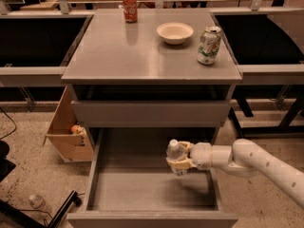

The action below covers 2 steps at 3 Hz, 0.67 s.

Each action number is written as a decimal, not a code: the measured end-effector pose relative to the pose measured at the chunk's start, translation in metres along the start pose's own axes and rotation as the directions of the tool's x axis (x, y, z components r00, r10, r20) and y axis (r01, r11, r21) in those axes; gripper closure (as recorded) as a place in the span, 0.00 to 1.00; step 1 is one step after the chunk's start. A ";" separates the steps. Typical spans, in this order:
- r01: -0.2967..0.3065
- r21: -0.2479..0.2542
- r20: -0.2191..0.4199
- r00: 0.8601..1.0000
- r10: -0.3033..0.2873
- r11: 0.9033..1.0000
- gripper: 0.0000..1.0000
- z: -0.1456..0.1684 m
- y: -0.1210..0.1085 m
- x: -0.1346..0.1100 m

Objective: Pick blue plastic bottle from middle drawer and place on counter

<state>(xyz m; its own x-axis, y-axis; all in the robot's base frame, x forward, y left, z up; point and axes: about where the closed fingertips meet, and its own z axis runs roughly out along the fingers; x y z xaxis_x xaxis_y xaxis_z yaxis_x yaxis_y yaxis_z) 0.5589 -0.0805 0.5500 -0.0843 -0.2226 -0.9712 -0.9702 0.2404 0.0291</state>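
Observation:
The blue plastic bottle [175, 152], small and clear with a white cap, is held upright over the right part of the open middle drawer [152, 191]. My gripper [177, 162] reaches in from the right and is shut on the bottle, its cream fingers [183, 147] wrapped around its body. The bottle's base shows below the fingers, clear of the drawer floor. The grey counter [118, 51] lies above.
On the counter stand an orange can [129, 8] at the back, a white bowl [175, 32] and a green-and-white can [208, 44] at the right. A cardboard box [69, 129] sits on the floor left of the cabinet.

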 end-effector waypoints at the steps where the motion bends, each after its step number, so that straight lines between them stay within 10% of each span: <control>1: 0.047 -0.009 0.068 0.997 -0.046 0.999 1.00 -0.016 0.009 -0.097; 2: 0.102 -0.016 0.141 0.985 -0.099 0.995 1.00 -0.039 0.022 -0.193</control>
<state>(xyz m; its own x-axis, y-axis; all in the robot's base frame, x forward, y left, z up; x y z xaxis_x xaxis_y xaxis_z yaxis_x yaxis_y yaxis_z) 0.5453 -0.0691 0.7471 0.0449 -0.1094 -0.9930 -0.9772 0.2017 -0.0664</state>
